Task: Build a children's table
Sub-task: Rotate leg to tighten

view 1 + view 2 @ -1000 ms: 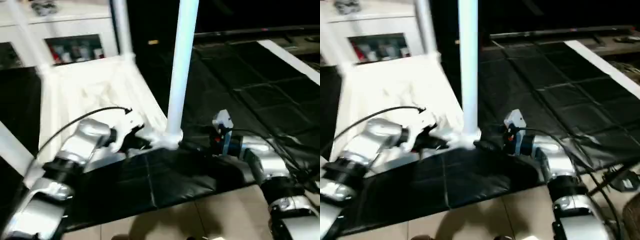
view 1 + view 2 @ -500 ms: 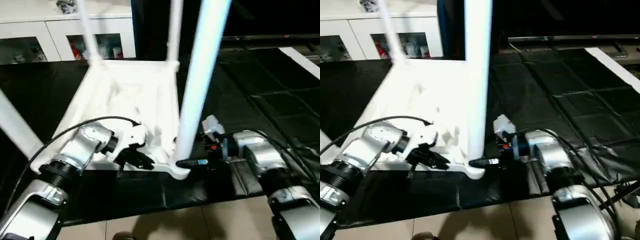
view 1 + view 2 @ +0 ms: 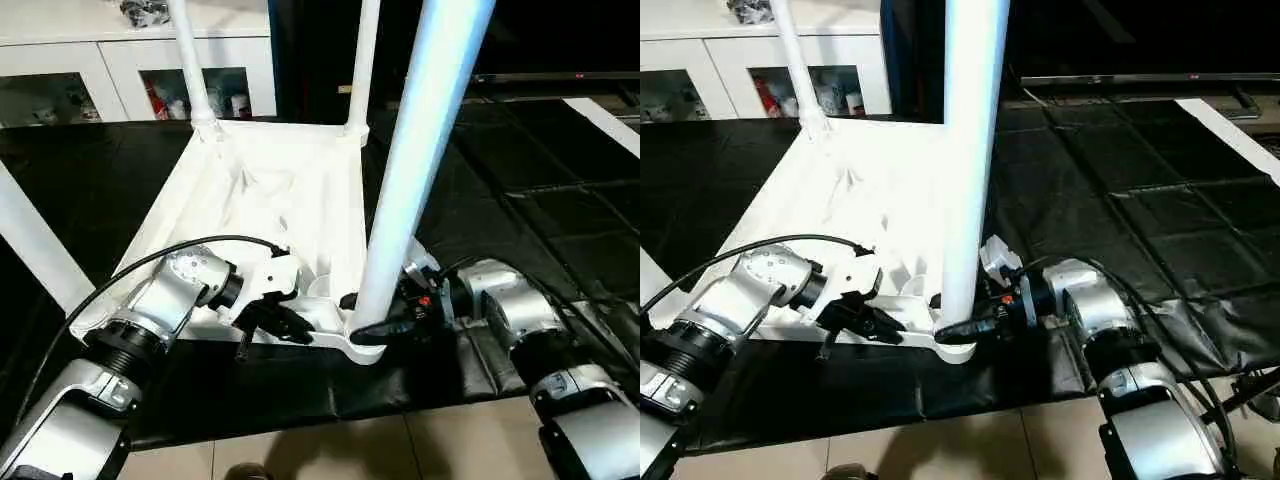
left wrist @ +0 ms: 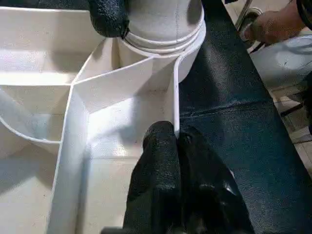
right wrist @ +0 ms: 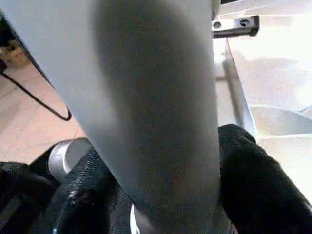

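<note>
We see the white table top (image 3: 265, 190) lying upside down on a black mat (image 3: 520, 190), with its ribs facing up. Four white legs stick up out of its corners. The near leg (image 3: 420, 150) is the biggest one we see, and it stands in the round corner socket (image 4: 165, 29) right in front of us.

Our left arm (image 3: 150, 310) reaches in from the left, bent at the elbow, with the wrist turned toward the near corner. The left gripper (image 4: 178, 141) is squeezed tight on the thin side wall of the table top, one black finger on each side of it, just beside the socket.

Our right arm (image 3: 520, 320) comes in from the right, low over the mat, with the hand pointing sideways at the leg. The right gripper (image 5: 161, 195) has one black finger on each side of the bottom of the near leg, right above the socket. The fingers touch the leg on both sides.

A white cabinet (image 3: 110, 60) with glass doors stands behind the mat.

A person's foot (image 4: 273, 27) shows on the floor past the mat's edge.
</note>
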Available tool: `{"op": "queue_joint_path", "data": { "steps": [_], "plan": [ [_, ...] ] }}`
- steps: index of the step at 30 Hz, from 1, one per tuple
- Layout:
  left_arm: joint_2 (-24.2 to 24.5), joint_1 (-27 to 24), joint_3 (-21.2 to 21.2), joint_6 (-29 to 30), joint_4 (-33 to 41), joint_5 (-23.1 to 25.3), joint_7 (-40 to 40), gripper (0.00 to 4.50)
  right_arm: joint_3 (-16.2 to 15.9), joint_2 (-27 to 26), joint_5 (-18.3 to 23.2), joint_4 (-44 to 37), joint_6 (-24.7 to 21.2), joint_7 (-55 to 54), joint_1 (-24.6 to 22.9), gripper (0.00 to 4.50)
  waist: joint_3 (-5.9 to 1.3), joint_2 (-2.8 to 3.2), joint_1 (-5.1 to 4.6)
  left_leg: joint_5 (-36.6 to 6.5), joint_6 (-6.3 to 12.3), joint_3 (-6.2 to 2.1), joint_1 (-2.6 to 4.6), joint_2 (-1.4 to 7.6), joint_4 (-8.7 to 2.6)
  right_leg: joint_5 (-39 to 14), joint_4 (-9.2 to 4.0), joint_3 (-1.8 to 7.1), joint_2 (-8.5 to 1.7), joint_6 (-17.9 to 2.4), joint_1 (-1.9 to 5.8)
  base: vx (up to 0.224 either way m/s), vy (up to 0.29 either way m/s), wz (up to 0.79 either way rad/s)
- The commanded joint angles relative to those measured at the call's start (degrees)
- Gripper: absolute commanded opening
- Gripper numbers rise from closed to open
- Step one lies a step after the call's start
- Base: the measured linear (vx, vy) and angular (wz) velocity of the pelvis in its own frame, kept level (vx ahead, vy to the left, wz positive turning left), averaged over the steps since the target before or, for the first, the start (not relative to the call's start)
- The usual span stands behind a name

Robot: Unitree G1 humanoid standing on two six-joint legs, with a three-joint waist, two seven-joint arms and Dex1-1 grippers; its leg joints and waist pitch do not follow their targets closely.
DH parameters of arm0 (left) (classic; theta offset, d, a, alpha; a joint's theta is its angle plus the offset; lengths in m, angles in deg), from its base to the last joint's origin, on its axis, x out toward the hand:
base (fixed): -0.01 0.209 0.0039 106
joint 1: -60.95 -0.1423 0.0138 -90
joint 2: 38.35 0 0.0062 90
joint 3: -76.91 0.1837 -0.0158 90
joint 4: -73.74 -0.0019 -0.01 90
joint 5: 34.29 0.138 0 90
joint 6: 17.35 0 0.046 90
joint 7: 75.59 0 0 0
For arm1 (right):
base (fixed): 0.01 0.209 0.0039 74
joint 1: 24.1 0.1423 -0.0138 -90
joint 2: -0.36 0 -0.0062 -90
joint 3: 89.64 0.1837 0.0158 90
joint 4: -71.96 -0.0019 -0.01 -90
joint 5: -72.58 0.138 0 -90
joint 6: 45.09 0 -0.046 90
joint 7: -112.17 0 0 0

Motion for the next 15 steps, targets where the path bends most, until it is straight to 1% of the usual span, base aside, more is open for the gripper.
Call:
{"op": "queue_joint_path", "data": {
  "steps": [1, 4, 7, 9, 10, 11, 12, 13, 14, 15],
  "plan": [
    [-1.09, 0.60, 2.00, -0.71, 0.08, 0.55, -1.48, 0.00, -1.28, 0.54, 1.02, -0.08, -1.25, 0.93, 0.17, 2.62, -4.83, -0.60, -0.64, -9.23, 3.73, 1.27, -0.15, -0.73, -3.47, -13.88, -3.67, 2.51, -2.27, -11.96, 3.61, 0.000, 0.000, 0.00],
    [-1.35, 0.63, 1.50, 0.15, -0.20, 0.26, -0.82, 0.00, -1.84, 0.69, 1.68, -0.57, -1.91, 0.93, -0.06, 2.44, -4.73, -0.63, -0.66, -10.15, 3.43, 1.27, -0.08, -0.72, -3.55, -15.95, -3.91, 2.50, -2.29, -11.24, 3.58, 0.000, 0.000, 0.00],
    [-1.91, 0.77, 0.68, 1.55, -0.51, -0.31, 0.10, 0.00, -1.84, 0.65, 2.23, -1.07, -2.45, 0.93, -0.46, 2.39, -4.76, -0.68, -0.63, -10.00, 3.44, 1.29, -0.01, -0.71, -3.52, -15.80, -3.88, 2.56, -2.24, -11.27, 3.52, 0.000, 0.000, 0.00],
    [-3.19, 1.07, -1.03, 4.89, -0.80, -1.31, 2.64, 0.00, -0.14, -0.22, 2.58, -1.99, -3.53, 0.93, -1.41, 2.36, -4.77, -0.60, -0.62, -9.78, 3.42, 1.29, -0.05, -0.76, -3.47, -15.68, -3.84, 2.54, -2.22, -11.32, 3.57, 0.000, 0.000, 0.00],
    [-3.62, 1.16, -1.59, 5.80, -0.85, -1.61, 3.56, 0.00, 0.66, -0.68, 2.42, -2.34, -3.58, 0.47, -1.82, 2.34, -4.80, -0.64, -0.57, -9.93, 3.50, 1.40, 0.13, -0.70, -3.41, -15.41, -3.90, 2.63, -2.20, -11.52, 3.39, 0.000, 0.000, 0.00],
    [-4.63, 1.31, -2.81, 7.65, -0.85, -2.01, 6.20, 0.00, 2.06, -1.86, 2.18, -3.14, -3.44, -2.86, -2.83, 2.34, -4.77, -0.49, -0.52, -10.17, 3.47, 1.40, 0.20, -0.66, -3.41, -15.47, -3.93, 2.66, -2.20, -11.65, 3.34, 0.000, 0.000, 0.00],
    [-4.63, 1.31, -2.81, 7.65, -0.85, -2.01, 6.20, 0.00, 2.06, -1.86, 2.18, -3.14, -3.44, -2.86, -2.83, 2.33, -4.67, -0.67, -0.56, -10.35, 3.31, 1.41, 0.03, -0.77, -3.44, -15.74, -3.97, 2.65, -2.16, -11.49, 3.43, 0.000, 0.000, 0.00],
    [-5.83, 1.56, -4.23, 9.83, -0.89, -2.46, 9.25, 0.00, 2.51, -2.98, 1.27, -3.56, -3.02, -8.95, -3.64, 2.31, -4.56, -0.56, -0.82, -10.62, 2.77, 1.30, -0.28, -0.88, -3.63, -17.27, -4.10, 2.51, -2.13, -10.52, 3.70, 0.000, 0.000, 0.00],
    [-6.49, 1.70, -5.01, 10.92, -0.91, -2.77, 10.79, 0.00, 2.70, -3.65, 0.45, -3.31, -2.81, -12.63, -3.74, 2.29, -4.49, -0.55, -0.93, -11.09, 2.57, 1.28, -0.24, -1.02, -3.64, -18.79, -4.27, 2.39, -2.09, -9.91, 3.61, 0.000, 0.000, 0.00],
    [-7.00, 1.83, -5.60, 11.51, -1.01, -2.91, 12.12, 0.00, 2.90, -4.18, -0.06, -3.05, -2.51, -15.04, -3.73, 2.27, -4.36, -0.44, -1.37, -11.93, 1.79, 1.20, -0.25, -1.18, -3.73, -22.24, -4.70, 2.30, -2.23, -8.49, 3.68, 0.000, 0.000, 0.00]
  ]
}}
